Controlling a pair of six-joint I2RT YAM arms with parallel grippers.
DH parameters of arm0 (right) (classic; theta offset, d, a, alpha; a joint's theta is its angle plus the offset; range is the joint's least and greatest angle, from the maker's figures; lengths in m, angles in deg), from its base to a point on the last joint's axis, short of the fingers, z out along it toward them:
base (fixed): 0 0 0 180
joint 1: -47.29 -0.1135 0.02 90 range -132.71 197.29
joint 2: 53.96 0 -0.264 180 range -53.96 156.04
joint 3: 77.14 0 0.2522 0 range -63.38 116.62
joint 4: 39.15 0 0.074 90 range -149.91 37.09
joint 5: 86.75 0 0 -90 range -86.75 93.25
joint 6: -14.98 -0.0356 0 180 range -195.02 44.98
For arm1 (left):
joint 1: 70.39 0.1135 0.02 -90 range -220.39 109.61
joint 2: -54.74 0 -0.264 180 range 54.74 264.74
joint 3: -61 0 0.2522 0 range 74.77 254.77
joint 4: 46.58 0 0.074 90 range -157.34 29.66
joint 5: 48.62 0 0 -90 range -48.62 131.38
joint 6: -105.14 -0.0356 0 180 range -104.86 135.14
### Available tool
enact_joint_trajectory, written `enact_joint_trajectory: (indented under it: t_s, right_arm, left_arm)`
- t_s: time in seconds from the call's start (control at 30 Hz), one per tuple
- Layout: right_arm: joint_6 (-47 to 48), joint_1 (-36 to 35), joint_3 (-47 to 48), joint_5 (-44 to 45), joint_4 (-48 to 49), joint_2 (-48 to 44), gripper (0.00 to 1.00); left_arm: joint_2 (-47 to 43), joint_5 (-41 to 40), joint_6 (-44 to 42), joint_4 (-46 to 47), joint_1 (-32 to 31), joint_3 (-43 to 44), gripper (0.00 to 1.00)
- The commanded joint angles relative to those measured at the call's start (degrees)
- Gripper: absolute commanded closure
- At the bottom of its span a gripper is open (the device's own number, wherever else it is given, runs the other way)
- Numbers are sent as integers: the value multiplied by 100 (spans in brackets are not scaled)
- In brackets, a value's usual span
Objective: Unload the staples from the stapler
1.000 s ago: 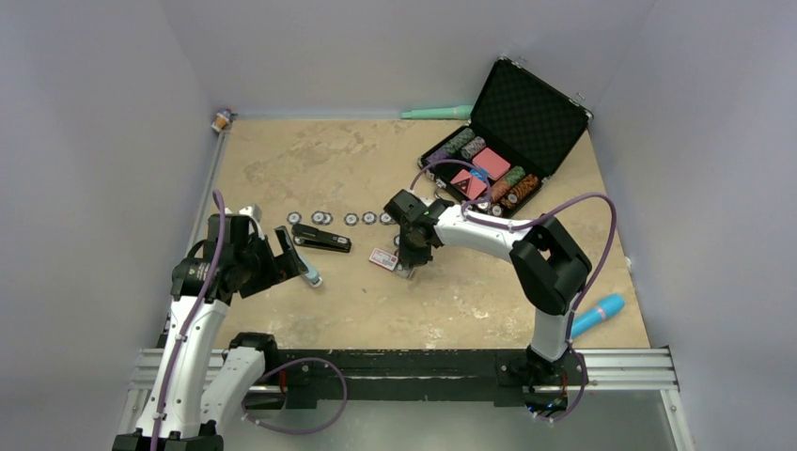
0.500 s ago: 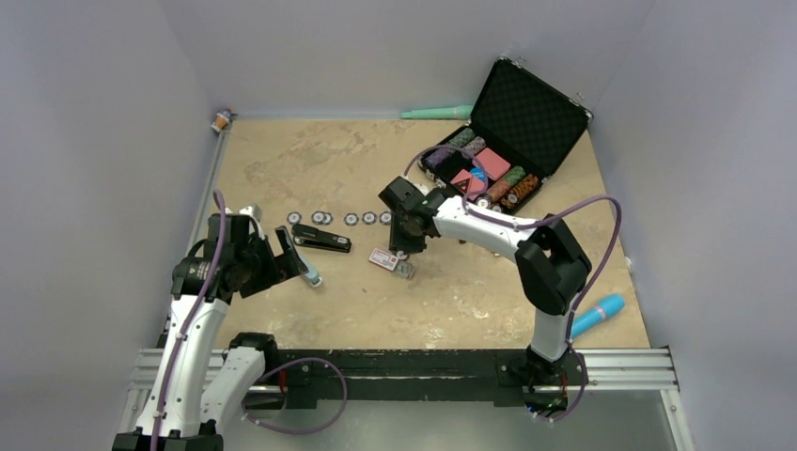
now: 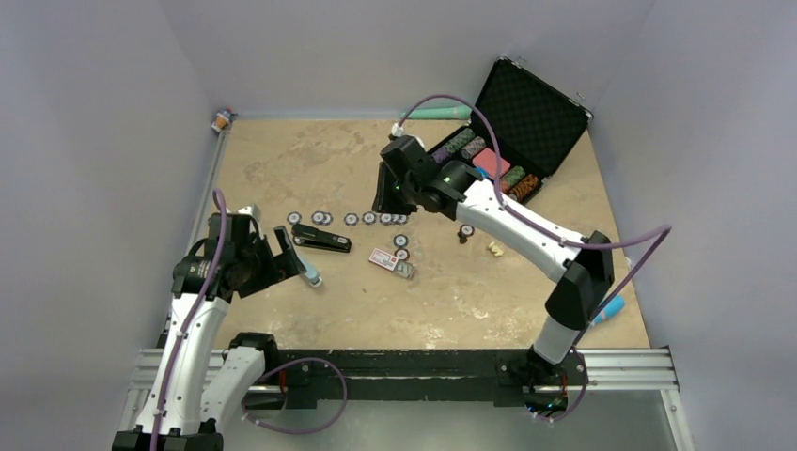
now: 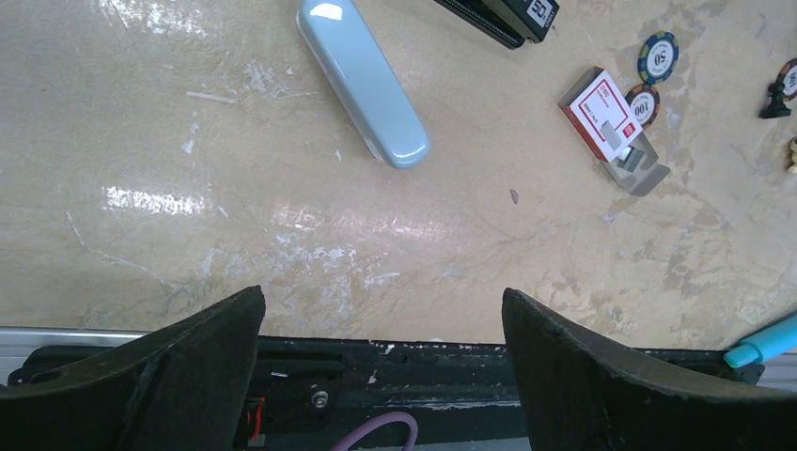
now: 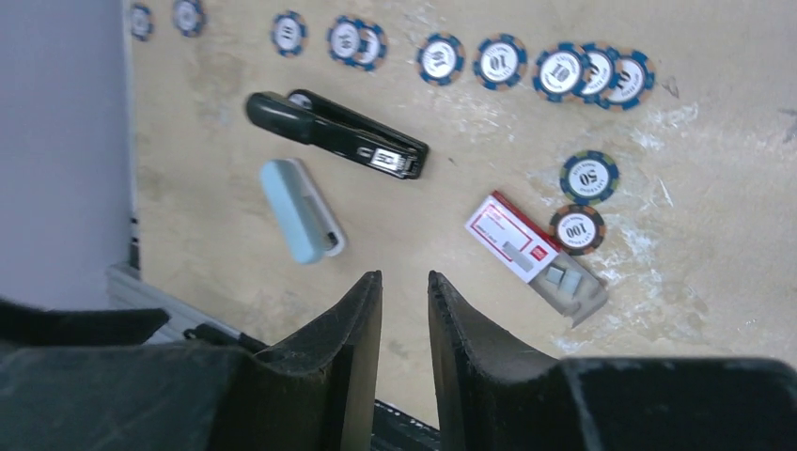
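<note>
The black stapler [image 3: 321, 241] lies shut on the table, left of centre; it also shows in the right wrist view [image 5: 338, 136] and at the top edge of the left wrist view [image 4: 503, 17]. Small grey staple strips [image 5: 565, 281] lie in the open grey tray of a red-and-white box [image 3: 383, 258]. My left gripper [image 3: 293, 258] is wide open and empty, just left of the stapler, over a light-blue block [image 4: 362, 80]. My right gripper [image 3: 382, 200] hangs high above the chip row, its fingers [image 5: 362, 310] a narrow gap apart with nothing between them.
A row of poker chips [image 3: 351, 219] lies behind the stapler. An open black chip case [image 3: 526, 117] stands at the back right. A small dark piece [image 3: 465, 232], a beige bit [image 3: 494, 248] and a blue cylinder [image 3: 601, 313] lie to the right.
My right gripper has risen from the red-and-white box and moved back toward the far side as the arm stretched out. The left arm and the stapler have not moved.
</note>
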Motion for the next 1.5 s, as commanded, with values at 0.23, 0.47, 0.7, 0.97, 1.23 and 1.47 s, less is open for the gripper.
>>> enact_joint_trajectory:
  t_s: [0.23, 0.47, 0.7, 0.97, 1.23, 1.47]
  right_arm:
    - [657, -381, -116, 38, 1029, -1767, 68]
    - [347, -389, -1907, 159, 2459, -3562, 2]
    - [58, -394, -2870, 929, 2451, -4328, 1]
    - [-151, -376, -3569, 1188, 1995, -4675, 1]
    - [-722, -326, -3333, 1396, 301, -3759, 24]
    - [-710, -332, -3412, 1101, 40, -3229, 39]
  left_arm:
    - [246, -616, 81, -149, 87, 368, 0]
    - [383, -1253, 286, -40, 92, 436, 0]
    - [506, -141, 136, 856, 87, 47, 0]
    - [1344, 1695, -256, 1917, -328, 165, 6]
    - [2933, 1477, -538, 2273, -1292, 1021, 42]
    - [3954, 1368, -784, 2369, -1526, 1595, 53]
